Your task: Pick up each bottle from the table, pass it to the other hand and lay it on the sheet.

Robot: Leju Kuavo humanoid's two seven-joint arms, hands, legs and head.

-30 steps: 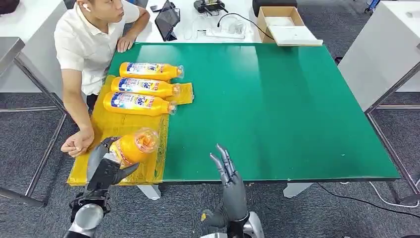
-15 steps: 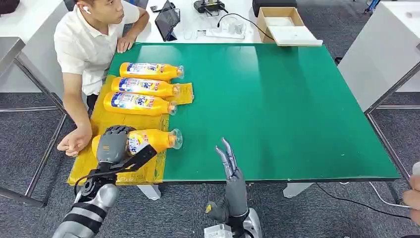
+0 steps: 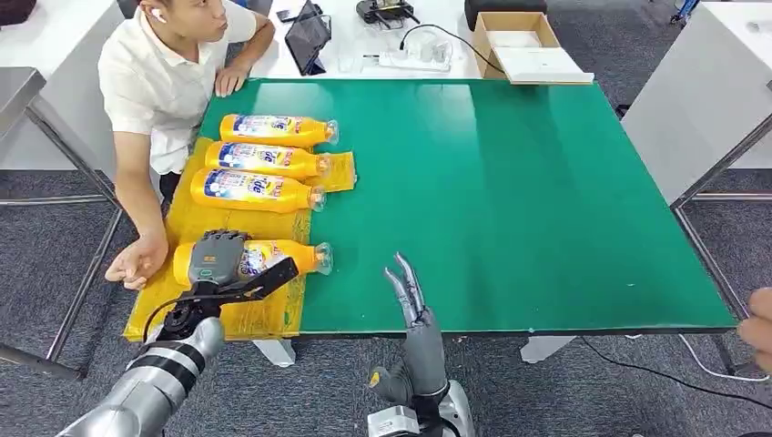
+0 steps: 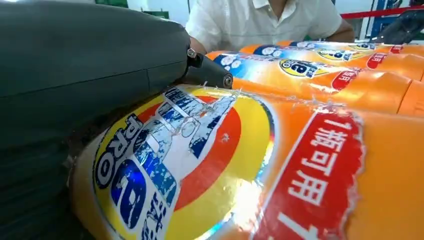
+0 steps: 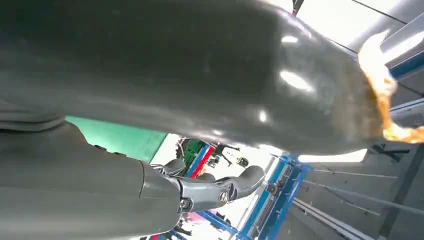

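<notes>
laying a fourth orange bottle (image 3: 259, 258) on the yellow sheet (image 3: 185, 228) is the step in hand, judged from the head view; the bottle lies on its side along the sheet's near part, its clear cap end pointing toward the green worktop (image 3: 510, 191) and just past the sheet's edge; the left hand (image 3: 217, 259) is wrapped over the bottle's fat end, fingers curled on top and thumb stretched along the near side, so it holds the bottle; three more bottles (image 3: 259, 160) lie in a row farther up the sheet, all with caps pointing the same way, well apart from the held one; the right hand (image 3: 407, 296) stands upright at the worktop's near edge, fingers straight and loosely apart, holding nothing.

to finish well, the bottle's weight should probably be fully on the sheet before the fingers part; spreading them slowly and lifting straight up would likely keep the round body from rolling; a sideways drag could spin it toward the sheet's near edge; a seated person's hand (image 3: 137, 262) rests at the sheet's left edge, near the robot's forearm, so the pull-back seems safest taken upward and toward the robot, not outward.

in the left wrist view the bottle's printed label (image 4: 210, 165) sits close against the grey hand.
</notes>
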